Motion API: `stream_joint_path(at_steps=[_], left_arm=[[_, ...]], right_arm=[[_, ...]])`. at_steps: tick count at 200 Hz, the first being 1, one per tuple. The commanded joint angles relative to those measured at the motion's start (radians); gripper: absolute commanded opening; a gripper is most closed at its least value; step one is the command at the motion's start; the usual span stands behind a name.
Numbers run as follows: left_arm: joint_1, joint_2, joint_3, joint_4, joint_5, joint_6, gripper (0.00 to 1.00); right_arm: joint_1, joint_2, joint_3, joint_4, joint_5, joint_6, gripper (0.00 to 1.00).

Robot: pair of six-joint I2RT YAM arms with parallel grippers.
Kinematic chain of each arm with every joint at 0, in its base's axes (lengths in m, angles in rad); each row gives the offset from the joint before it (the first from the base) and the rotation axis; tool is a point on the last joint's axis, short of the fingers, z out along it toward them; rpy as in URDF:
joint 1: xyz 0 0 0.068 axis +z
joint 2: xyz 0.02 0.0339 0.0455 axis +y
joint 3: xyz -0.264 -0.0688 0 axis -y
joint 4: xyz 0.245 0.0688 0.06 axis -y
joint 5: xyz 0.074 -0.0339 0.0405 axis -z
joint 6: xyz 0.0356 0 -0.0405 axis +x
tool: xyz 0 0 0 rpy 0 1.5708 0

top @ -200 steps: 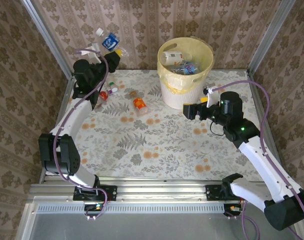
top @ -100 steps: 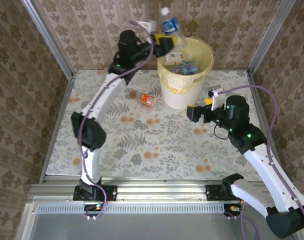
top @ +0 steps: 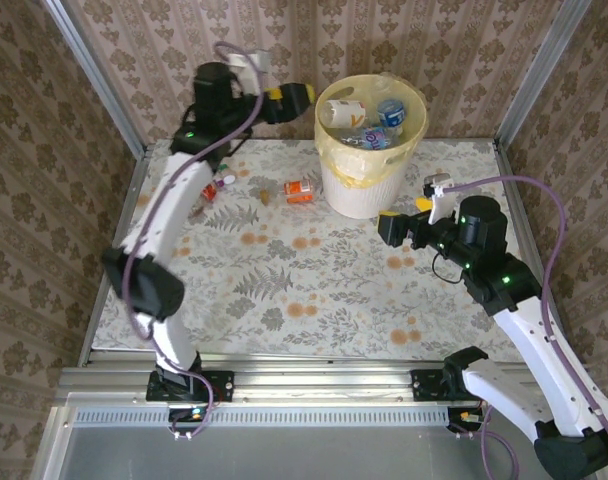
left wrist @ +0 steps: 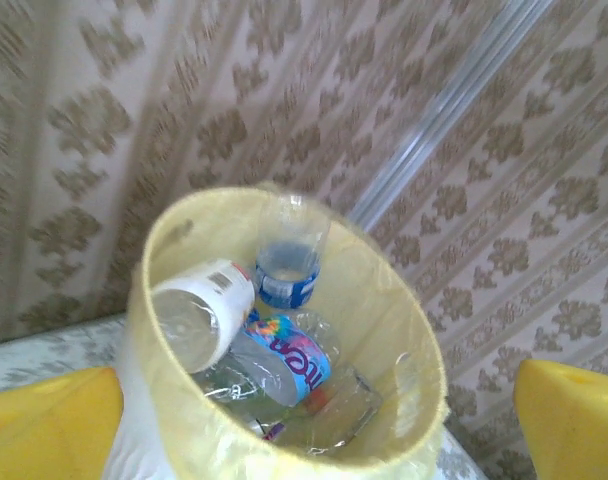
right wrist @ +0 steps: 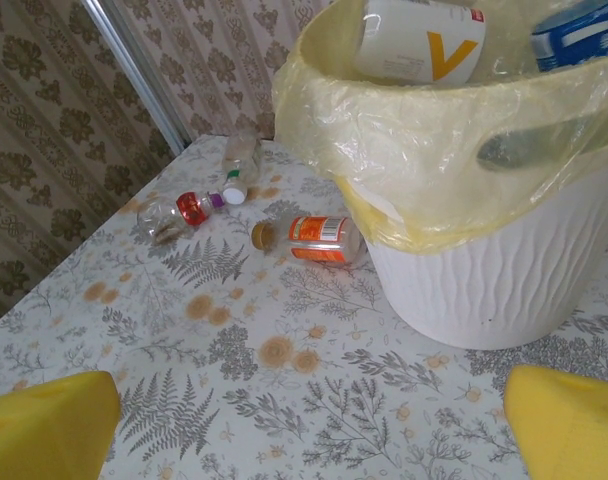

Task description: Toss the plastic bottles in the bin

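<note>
Left claw (top: 294,94), mine: spread apart, empty, upper centre, beside the bin (top: 356,190). Right claw (top: 392,226): apart, empty. Orange-labelled bottle (top: 300,190): lying left of bin.

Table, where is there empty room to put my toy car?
The big middle of the table is bare, from the front rail up to the bin. The far left corner is crowded with loose bottles, and an orange-label bottle lies beside the bin.
</note>
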Motion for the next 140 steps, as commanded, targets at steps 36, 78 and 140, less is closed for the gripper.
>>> stream_joint_path(at_steps=[36,78,140], left_arm=[[0.082,-0.388,-0.363,-0.004,-0.075,0.139,1.0],[0.125,-0.533,-0.531,-0.117,-0.1,0.26,1.0],[0.149,-0.503,-0.652,-0.217,-0.12,0.337,1.0]], right_arm=[[0.011,0.122,0.054,-0.042,-0.058,0.101,1.0],[0.091,0.252,0.081,-0.026,-0.038,0.189,1.0],[0.181,0.497,0.17,-0.036,0.008,0.325,1.0]])
